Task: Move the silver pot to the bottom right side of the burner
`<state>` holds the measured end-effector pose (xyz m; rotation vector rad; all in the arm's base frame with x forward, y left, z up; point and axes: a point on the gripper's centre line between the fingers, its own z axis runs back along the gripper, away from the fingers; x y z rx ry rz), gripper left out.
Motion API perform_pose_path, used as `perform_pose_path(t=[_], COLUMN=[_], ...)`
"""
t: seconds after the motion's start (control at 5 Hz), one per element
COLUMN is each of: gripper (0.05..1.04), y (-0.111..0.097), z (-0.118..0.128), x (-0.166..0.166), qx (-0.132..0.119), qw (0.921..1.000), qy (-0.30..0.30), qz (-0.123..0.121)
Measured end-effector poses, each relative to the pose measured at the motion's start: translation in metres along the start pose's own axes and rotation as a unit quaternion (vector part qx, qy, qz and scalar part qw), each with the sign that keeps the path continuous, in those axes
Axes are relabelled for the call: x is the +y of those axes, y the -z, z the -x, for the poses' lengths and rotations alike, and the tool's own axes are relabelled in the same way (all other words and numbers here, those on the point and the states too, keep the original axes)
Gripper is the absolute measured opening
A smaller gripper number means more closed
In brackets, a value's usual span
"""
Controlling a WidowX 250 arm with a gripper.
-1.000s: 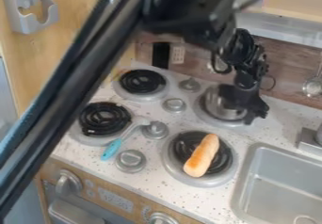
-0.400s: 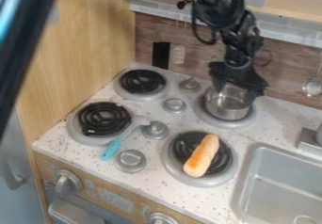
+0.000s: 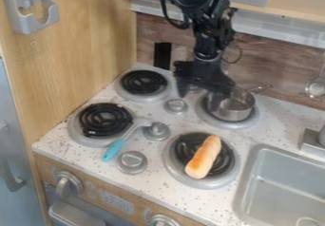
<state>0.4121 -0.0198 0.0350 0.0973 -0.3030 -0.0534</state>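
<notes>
- Gripper (image 3: 199, 99) is hanging by silver pot's (image 3: 232, 110) L side, jaws standing apart; one's prob. overlapping the rim, so a sideways swing is risking a tip-over.
- Bread (image 3: 204, 157) is blocking front R burner (image 3: 204, 183), inviting wobble.
- Pot's sitting on back R burner (image 3: 232, 124).

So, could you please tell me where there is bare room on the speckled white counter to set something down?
The patch between the silver metal pot and the grey sink looks bare. It is crowded around the turquoise-handled utensil among round grey knobs, and beside the pot, near the black gripper.
</notes>
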Motion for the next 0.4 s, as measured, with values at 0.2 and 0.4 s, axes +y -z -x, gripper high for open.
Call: perform_pose_path(t=[0.2,0.4], gripper=[0.999,0.999], y=[0.008,0.012], z=[0.022,0.042], x=[0.013,0.029], qx=[0.044,0.084], qw=[0.9990,0.9962], qy=[-0.007,-0.024], qz=[0.002,0.009])
